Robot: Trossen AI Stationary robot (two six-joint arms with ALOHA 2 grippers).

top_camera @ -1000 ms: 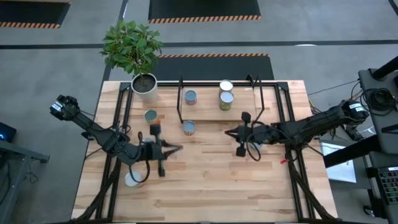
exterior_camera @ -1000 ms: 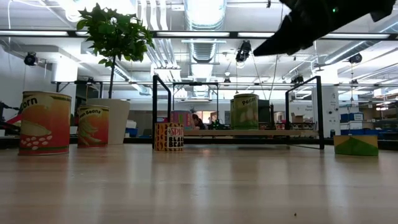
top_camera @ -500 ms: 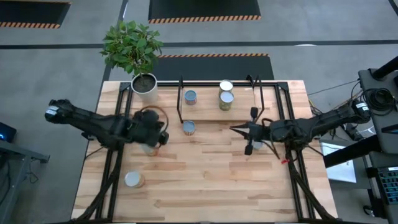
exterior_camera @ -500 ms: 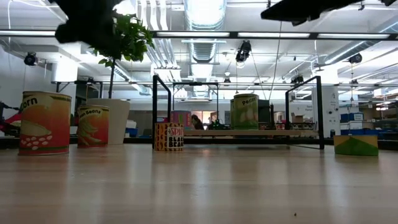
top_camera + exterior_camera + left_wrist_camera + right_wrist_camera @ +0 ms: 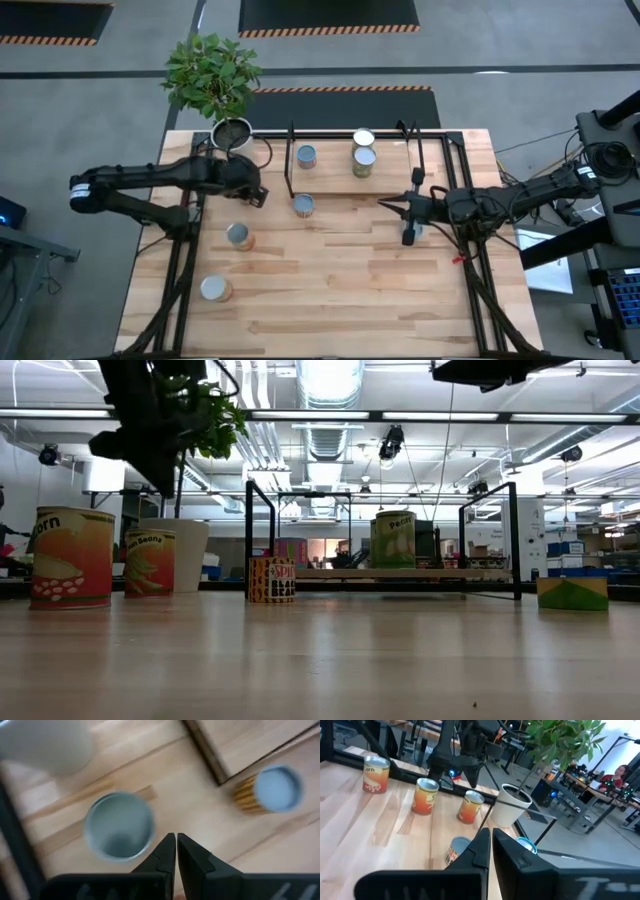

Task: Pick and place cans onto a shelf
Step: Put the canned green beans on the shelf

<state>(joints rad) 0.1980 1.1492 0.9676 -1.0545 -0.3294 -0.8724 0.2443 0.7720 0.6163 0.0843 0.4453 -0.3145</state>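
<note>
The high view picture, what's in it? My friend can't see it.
Seen from above, two dark robot arms reach over a wooden table. The left gripper hangs shut near a white plant pot; three cans stand on the shelf, five on the table.

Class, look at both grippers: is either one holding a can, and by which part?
Neither. The left gripper and right gripper are shut on nothing; the nearest can stands free.
</note>
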